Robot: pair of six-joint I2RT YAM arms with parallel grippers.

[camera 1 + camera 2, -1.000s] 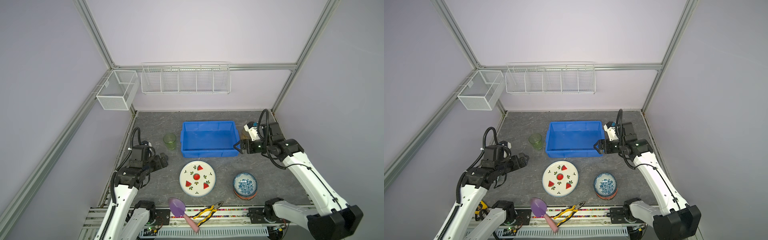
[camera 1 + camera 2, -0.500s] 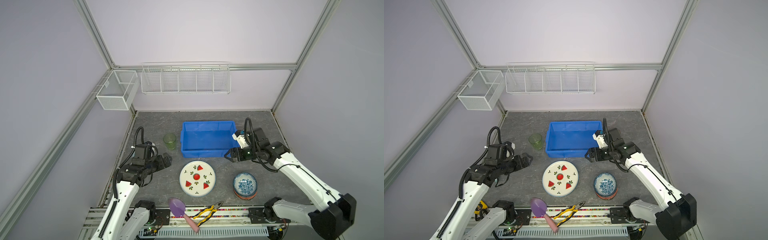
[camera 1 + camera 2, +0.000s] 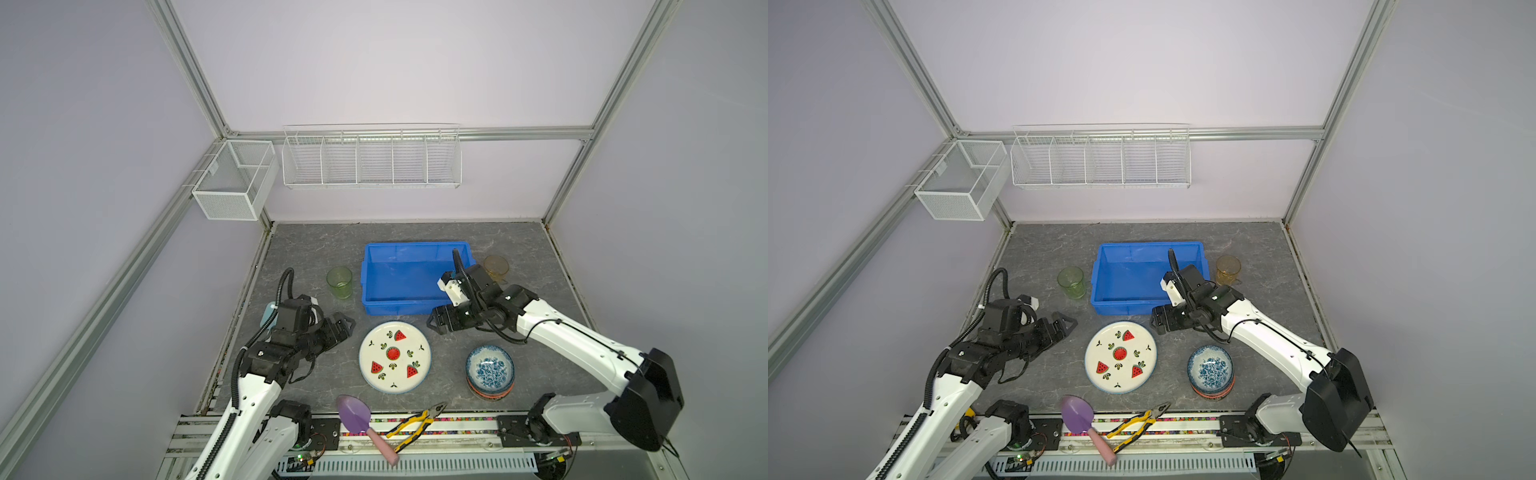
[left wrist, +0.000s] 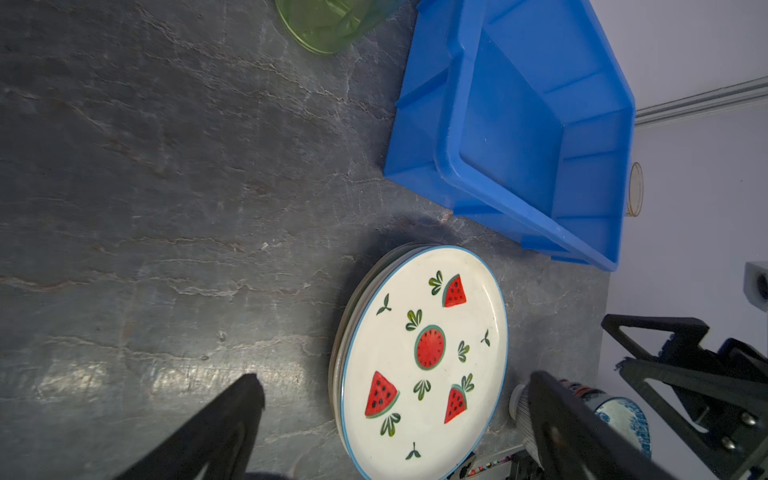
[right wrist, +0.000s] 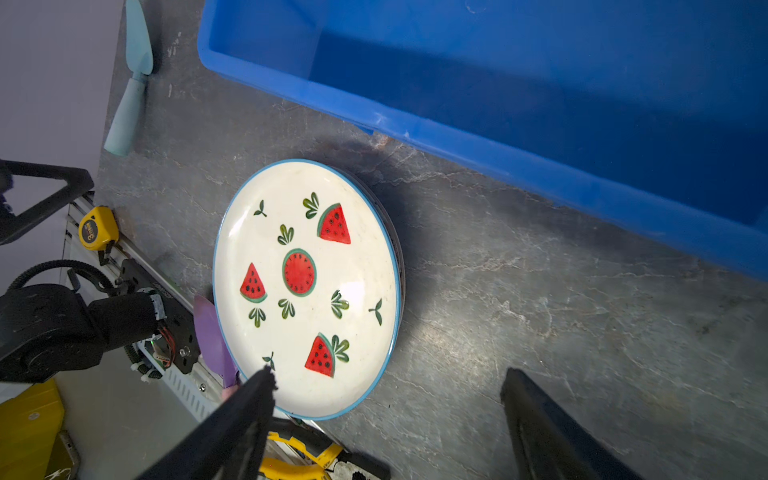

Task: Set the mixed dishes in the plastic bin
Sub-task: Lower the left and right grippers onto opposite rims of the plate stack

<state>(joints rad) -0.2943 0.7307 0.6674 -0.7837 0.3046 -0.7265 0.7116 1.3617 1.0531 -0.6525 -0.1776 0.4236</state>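
The left gripper (image 3: pixel 348 330) hovers with jaws wide apart, holding nothing, just left of the watermelon plate (image 3: pixel 395 357). The right gripper (image 3: pixel 433 326), jaws also spread and holding nothing, hangs by the plate's far right rim, just before the blue bin (image 3: pixel 399 308). The plate tops a stack near the desk's front edge. The bin sits mid-desk, between the green tumbler (image 3: pixel 340 282) and the amber tumbler (image 3: pixel 496 266). The blue floral bowl (image 3: pixel 490 370) tops a stack right of the plate.

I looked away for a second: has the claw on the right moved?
Yes. The right gripper has swung from beside the blue bin's right wall to in front of its near right corner, toward the watermelon plate.
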